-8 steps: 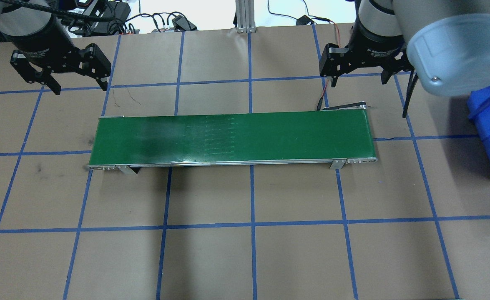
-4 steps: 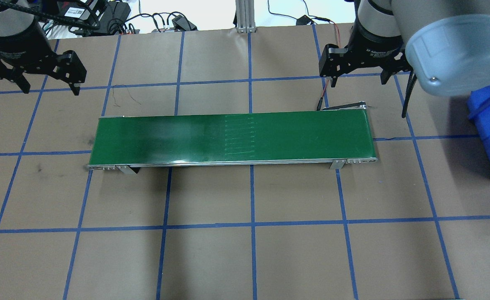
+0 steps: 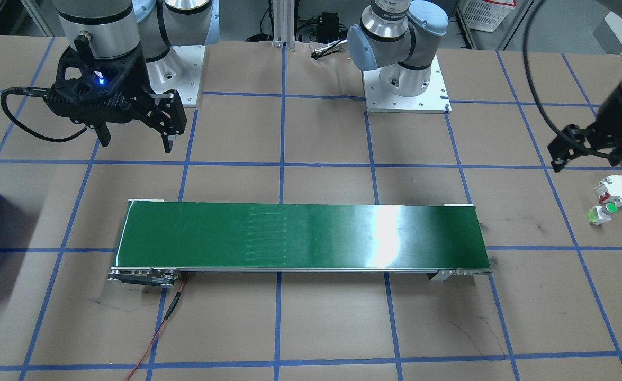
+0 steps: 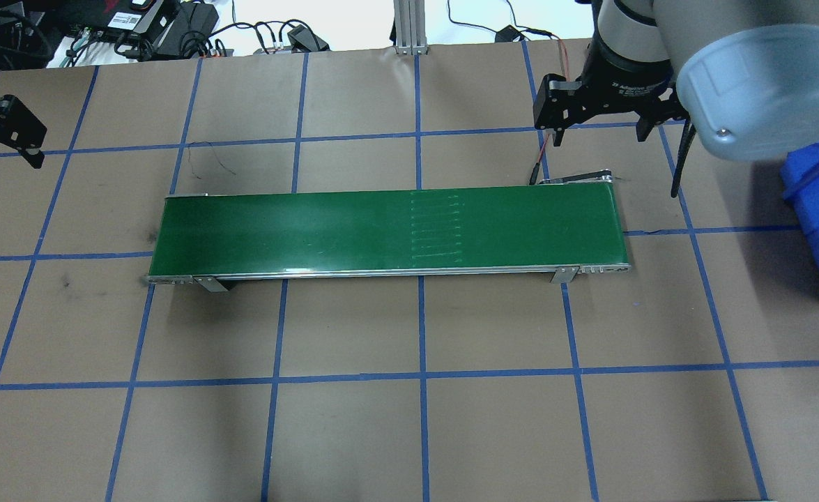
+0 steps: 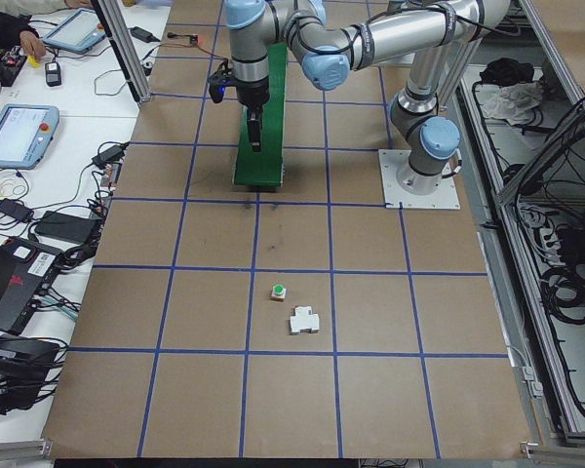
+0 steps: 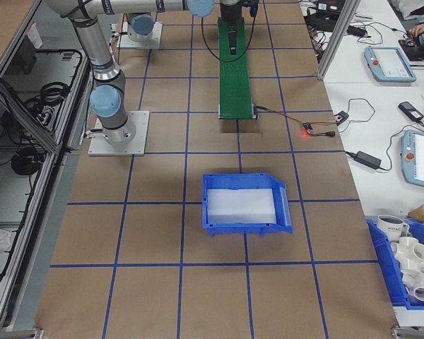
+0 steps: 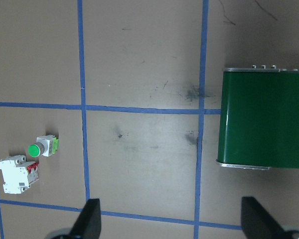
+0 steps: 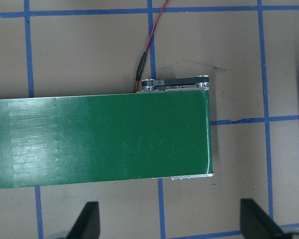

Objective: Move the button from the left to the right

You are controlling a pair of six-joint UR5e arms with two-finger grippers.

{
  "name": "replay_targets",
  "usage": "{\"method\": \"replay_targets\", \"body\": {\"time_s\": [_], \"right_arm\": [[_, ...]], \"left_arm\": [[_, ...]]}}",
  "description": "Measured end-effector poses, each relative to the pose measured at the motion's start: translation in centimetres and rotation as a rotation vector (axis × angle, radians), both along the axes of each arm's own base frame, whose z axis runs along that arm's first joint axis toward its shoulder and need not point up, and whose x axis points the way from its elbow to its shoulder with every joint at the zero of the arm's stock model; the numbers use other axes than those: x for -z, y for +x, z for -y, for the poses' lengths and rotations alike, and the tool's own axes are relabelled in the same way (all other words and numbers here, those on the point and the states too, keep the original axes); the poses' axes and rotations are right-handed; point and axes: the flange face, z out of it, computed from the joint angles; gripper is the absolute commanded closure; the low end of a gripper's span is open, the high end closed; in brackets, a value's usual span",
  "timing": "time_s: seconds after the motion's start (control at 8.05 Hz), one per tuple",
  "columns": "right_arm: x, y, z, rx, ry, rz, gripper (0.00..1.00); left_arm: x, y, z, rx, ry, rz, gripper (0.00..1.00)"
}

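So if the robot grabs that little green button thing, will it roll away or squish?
The button looks like hard plastic, so it probably won't squish. It stands upright, but the round green cap could let it roll if tipped over. It looks small, so probably light and easily knocked by the left tool.

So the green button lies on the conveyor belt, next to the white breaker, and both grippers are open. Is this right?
Not quite. The button lies on the brown table paper, well off the conveyor belt, as the left wrist view shows. The rest holds: it sits next to the white breaker, and the left gripper and right gripper are both open.
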Motion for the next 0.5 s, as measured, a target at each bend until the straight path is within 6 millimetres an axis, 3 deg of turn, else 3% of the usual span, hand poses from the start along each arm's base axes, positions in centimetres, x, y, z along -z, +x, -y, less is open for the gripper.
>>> {"method": "replay_targets", "body": {"time_s": [0.25, 0.5], "right_arm": [[0.1, 0.0, 0.0, 0.001, 0.007, 0.000, 0.00], [0.4, 0.0, 0.0, 0.001, 0.016, -0.001, 0.00]], "left_arm": [[2.2, 5.8, 0.2, 0.028, 0.019, -0.040, 0.00], [4.9, 13.6, -0.8, 0.008, 0.044, -0.062, 0.00]]}}
